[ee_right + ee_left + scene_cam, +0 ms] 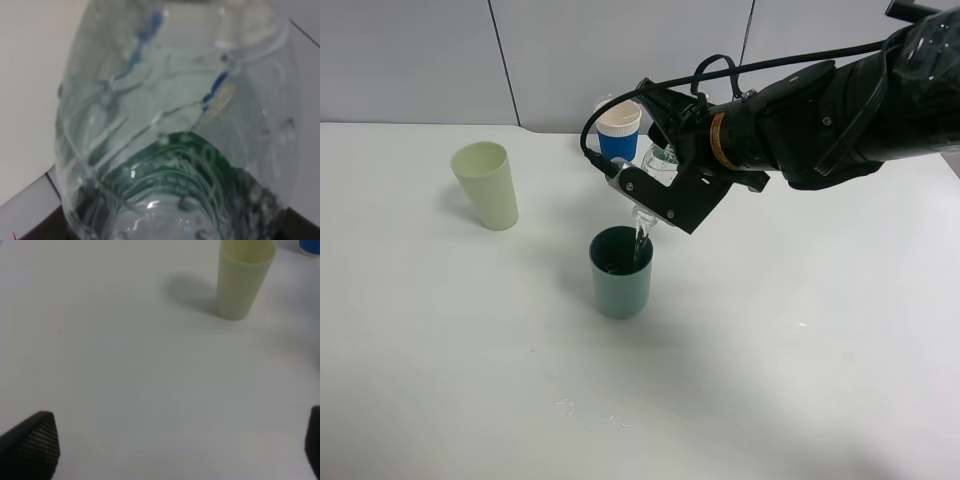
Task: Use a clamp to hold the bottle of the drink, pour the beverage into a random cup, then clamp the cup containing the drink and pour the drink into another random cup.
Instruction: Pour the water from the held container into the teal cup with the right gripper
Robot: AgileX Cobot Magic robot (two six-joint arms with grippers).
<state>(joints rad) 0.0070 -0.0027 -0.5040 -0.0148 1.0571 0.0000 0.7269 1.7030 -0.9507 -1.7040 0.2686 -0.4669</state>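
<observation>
My right gripper (655, 195) is shut on a clear plastic bottle (650, 205) and holds it tipped, neck down, over the dark green cup (621, 272) in the middle of the table. A thin stream of drink falls into that cup. The bottle (175, 125) fills the right wrist view, with green showing through it. A pale cream cup (486, 185) stands upright at the left; it also shows in the left wrist view (243, 280). My left gripper (180, 450) is open, empty and raised over bare table, out of the exterior view.
A blue cup with a white rim (619, 130) stands at the back, behind the right arm. A few drops (585, 412) lie on the white table (440, 350) near the front. A grey wall runs along the table's far edge.
</observation>
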